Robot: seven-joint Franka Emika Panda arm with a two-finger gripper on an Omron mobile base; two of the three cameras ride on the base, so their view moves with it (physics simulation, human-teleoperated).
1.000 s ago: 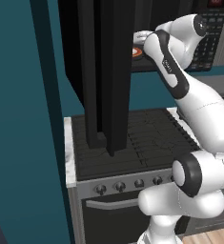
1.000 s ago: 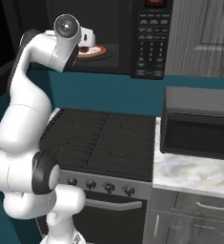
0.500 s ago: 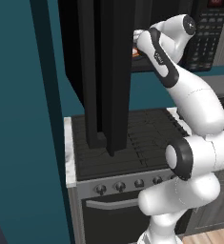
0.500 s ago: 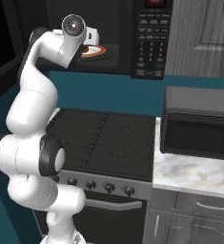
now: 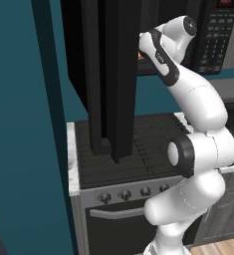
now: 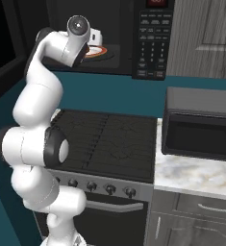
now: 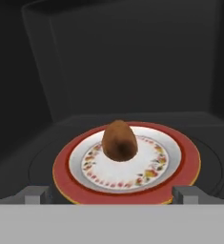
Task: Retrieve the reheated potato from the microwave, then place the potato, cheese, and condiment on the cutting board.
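Note:
The potato (image 7: pixel 119 140), a rounded brown lump, sits on a white flowered plate with a red rim (image 7: pixel 185 159) inside the black microwave (image 6: pixel 150 41). My gripper (image 7: pixel 111 194) is open and level with the front of the plate, one fingertip on either side of the plate's near edge and short of the potato. From the right base view the hand (image 6: pixel 94 37) is at the mouth of the oven, above the plate (image 6: pixel 99 52). The microwave's door (image 5: pixel 111 74) stands swung open to the left. The cheese, the condiment and the cutting board are out of view.
A black stove (image 6: pixel 102 139) with knobs lies below the microwave. A smaller dark grey box appliance (image 6: pixel 201 125) stands on the marble counter (image 6: pixel 191 175) to the right. The open door (image 5: pixel 111 74) hangs over the stove's left side. A teal wall (image 5: pixel 29 124) closes the left.
The arm has risen and reached further toward the microwave's opening, bringing the hand closer to the plate. The jaws have stayed open.

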